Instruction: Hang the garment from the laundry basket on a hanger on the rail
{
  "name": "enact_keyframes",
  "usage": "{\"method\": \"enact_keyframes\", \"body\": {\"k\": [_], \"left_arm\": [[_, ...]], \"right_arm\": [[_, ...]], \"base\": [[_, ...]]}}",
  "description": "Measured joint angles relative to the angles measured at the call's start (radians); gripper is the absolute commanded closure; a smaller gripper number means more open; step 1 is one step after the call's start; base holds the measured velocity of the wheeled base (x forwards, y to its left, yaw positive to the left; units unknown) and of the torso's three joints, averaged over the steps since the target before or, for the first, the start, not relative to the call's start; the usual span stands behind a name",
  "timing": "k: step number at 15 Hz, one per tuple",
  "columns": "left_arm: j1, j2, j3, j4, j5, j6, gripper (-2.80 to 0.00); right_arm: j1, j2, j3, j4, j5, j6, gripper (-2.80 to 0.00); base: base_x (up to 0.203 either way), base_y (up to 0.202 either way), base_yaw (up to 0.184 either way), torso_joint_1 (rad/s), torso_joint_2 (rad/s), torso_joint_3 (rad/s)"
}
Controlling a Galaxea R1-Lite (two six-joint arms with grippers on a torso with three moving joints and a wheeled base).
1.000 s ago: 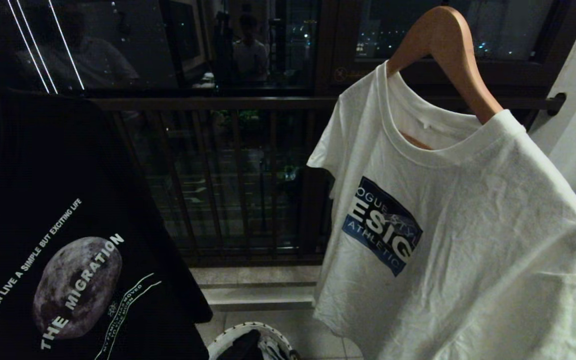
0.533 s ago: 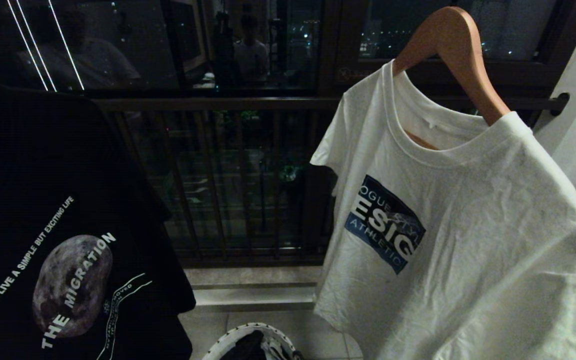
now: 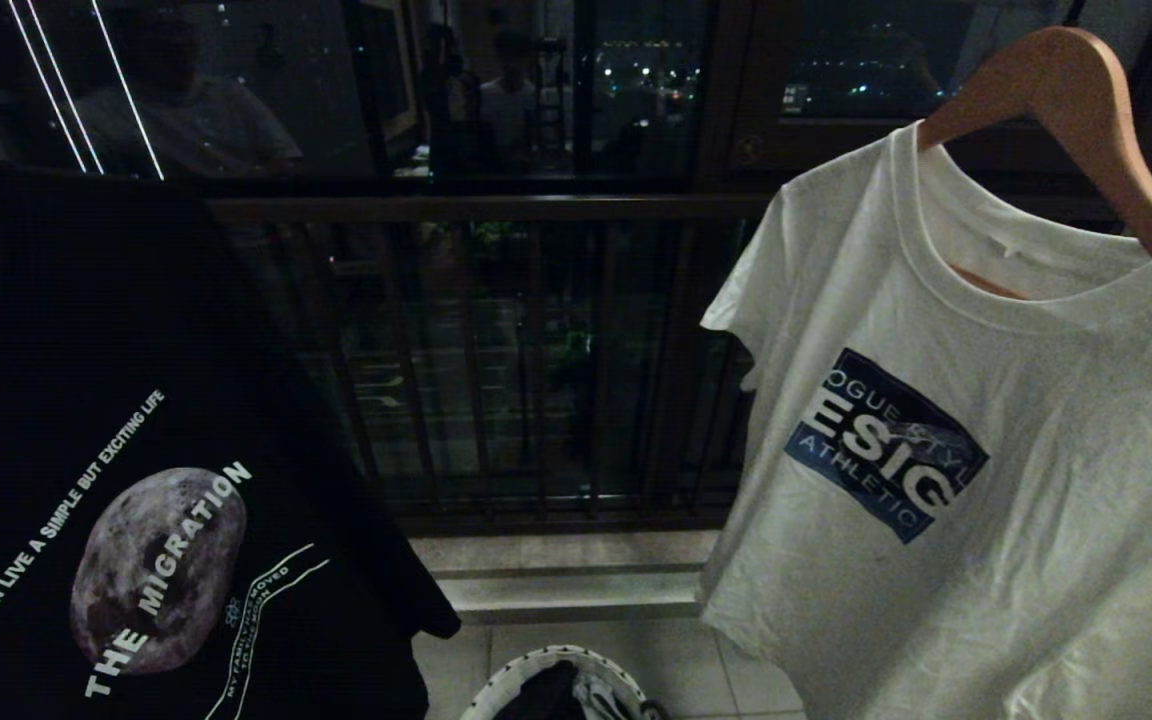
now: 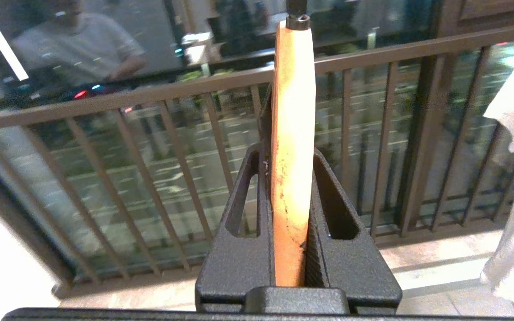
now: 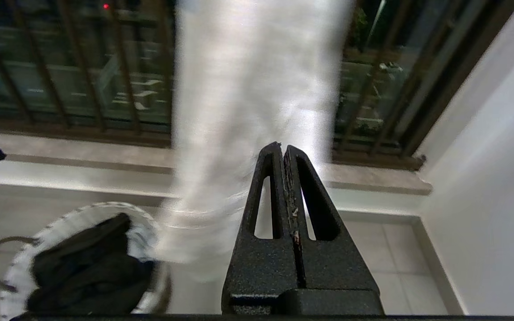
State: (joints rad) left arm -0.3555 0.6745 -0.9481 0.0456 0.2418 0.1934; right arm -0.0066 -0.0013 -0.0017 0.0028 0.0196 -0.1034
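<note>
On the tiled balcony floor [image 5: 400, 249], the laundry basket [image 5: 16, 272] sits below the closed, empty right gripper [image 5: 282, 154].

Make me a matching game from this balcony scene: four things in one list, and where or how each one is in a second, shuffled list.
Things:
1. black T-shirt
2. white T-shirt
3. laundry basket
4. right gripper

States:
a. on the tiled floor, dark clothing inside
b. shut, holding nothing
c. hanging on the robot's left, moon print on it
d. hanging on a wooden hanger on the robot's right, blue logo on it

Pairs: 1-c, 2-d, 3-a, 4-b
</note>
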Motion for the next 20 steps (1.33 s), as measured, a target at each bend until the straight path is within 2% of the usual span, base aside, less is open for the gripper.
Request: {"method": "enact_keyframes", "body": {"k": [6,10,14,16,18,20], "left_arm": [[0.000,0.000,0.000,-0.009,-0.025,-0.009,0.00],[0.000,0.024,-0.011,-0.013,-0.033,-0.008,0.00],[0.000,0.110,-0.083,-0.021,-0.168,-0.020,0.00],[0.000,0.175,-0.134,-0.023,-0.229,-0.054,0.00],[0.000,0.225,-0.171,-0.023,-0.256,-0.088,0.00],[0.000,0.255,-0.185,-0.023,-0.249,-0.098,0.00]], "right_arm": [[0.000,0.000,0.000,0.000,0.000,0.001,0.00],[0.001,0.000,0.000,0.001,0.000,0.001,0.00],[0.000,0.000,0.000,0.000,0.000,0.000,0.00],[0.001,0.000,0.000,0.000,0.000,-0.001,0.00],[0.000,0.000,0.000,0.000,0.000,-0.001,0.00],[0.001,0.000,0.000,0.000,0.000,-0.001,0.00]], "base": [[0.000,0.177,-0.002,0.002,0.00,0.002],[0.000,0.000,0.000,0.000,0.00,0.000],[0.000,0.000,0.000,0.000,0.00,0.000],[0.000,0.000,0.000,0.000,0.00,0.000],[0.000,0.000,0.000,0.000,0.00,0.000],[0.000,0.000,0.000,0.000,0.00,0.000]]}}
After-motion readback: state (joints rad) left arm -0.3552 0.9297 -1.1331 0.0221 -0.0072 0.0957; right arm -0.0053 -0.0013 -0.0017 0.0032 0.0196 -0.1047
